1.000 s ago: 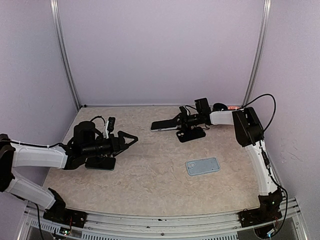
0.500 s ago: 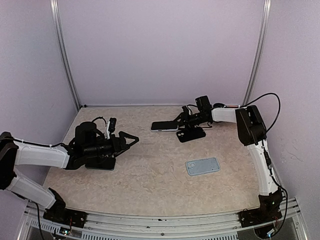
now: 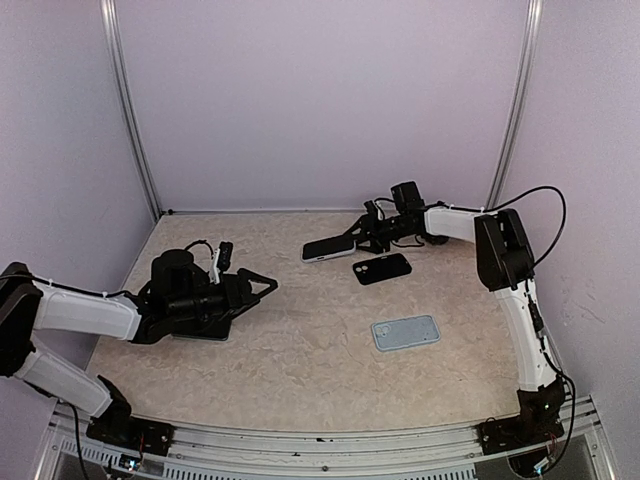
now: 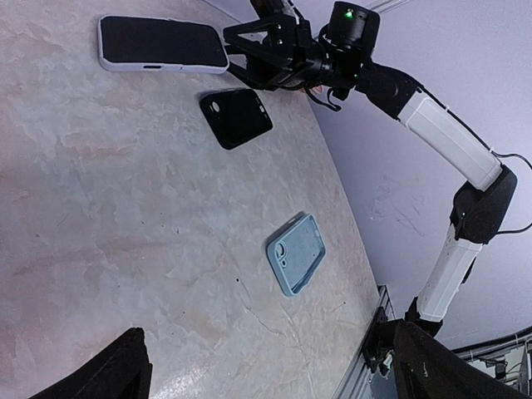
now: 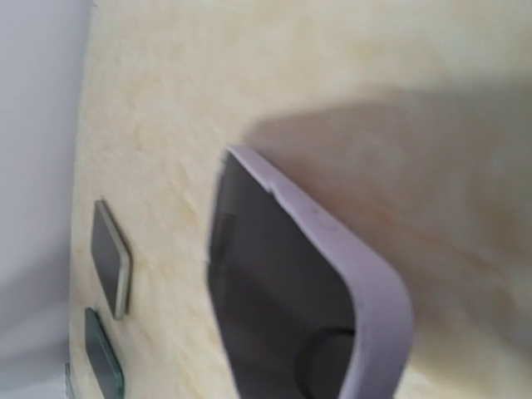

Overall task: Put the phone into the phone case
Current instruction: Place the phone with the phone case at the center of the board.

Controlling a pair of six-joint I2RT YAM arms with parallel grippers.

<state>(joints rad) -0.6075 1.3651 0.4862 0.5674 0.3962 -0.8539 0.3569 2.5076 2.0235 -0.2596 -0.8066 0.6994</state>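
A dark-faced phone with a lilac case rim (image 3: 328,248) lies at the back of the table, also clear in the left wrist view (image 4: 162,43). In the right wrist view its lilac rim (image 5: 332,249) shows at very close range, and no fingers show there. My right gripper (image 3: 358,238) sits at the phone's right end, jaws spread either side of it (image 4: 237,51), open. My left gripper (image 3: 258,280) hovers wide open over the left side of the table with nothing between its fingers (image 4: 274,374).
An empty black case (image 3: 381,268) lies just right of the phone. A light blue case (image 3: 405,332) lies open side up nearer the front right. A dark flat device (image 3: 200,330) lies partly under the left arm. Walls enclose the table.
The right gripper's jaws have widened around the phone's end and its wrist has drawn back, uncovering the black case. The left gripper has barely moved.
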